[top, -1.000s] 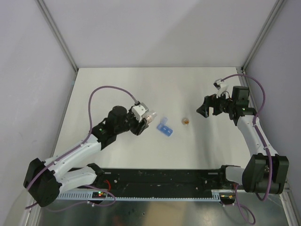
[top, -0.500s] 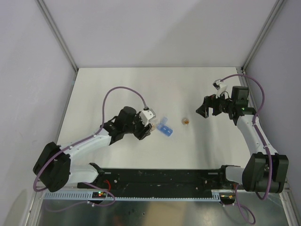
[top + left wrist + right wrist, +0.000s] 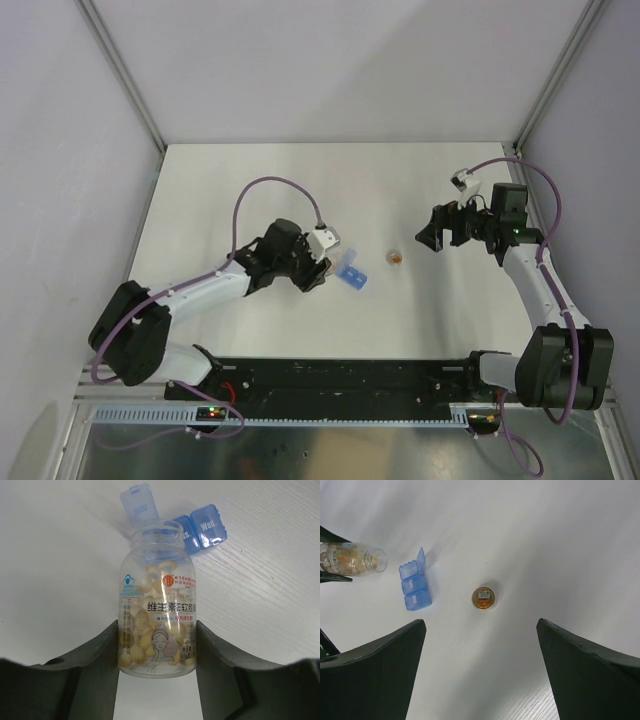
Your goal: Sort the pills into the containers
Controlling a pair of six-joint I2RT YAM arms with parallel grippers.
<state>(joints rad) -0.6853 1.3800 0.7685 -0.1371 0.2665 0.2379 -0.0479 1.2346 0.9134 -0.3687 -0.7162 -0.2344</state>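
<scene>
White table [image 3: 250, 190], grey walls around it, and that was all the backdrop I had from my chair. On the left, the left gripper [image 3: 312, 268] had its two dark fingers pinching a clear plastic bottle [image 3: 158, 600] round the lower body, one finger on each side, with the label facing the wrist camera. The bottle was tipped well over with its uncapped mouth forward. I read that as a pouring pose, aimed so the contents could be shaken out at the box. Pale yellow softgel pills [image 3: 145, 640] were heaped inside, and I saw none loose on the table.

Just past the mouth sat the light-blue plastic pill box [image 3: 414, 587], a short strip of three square compartments lying flat near the table's middle. The compartment nearest the bottle had its flip lid [image 3: 139, 502] standing up. The other two were closed, one marked "Wed." I couldn't see into the open one because the bottle neck blocked it.

Further right, well apart from the box, lay a small amber-brown round object [image 3: 483, 598], possibly the bottle's cap. Far right, the right gripper [image 3: 436, 233] hovered above the table with its fingers spread wide, holding nothing. I judged it was parked there to stay out of the pour.
</scene>
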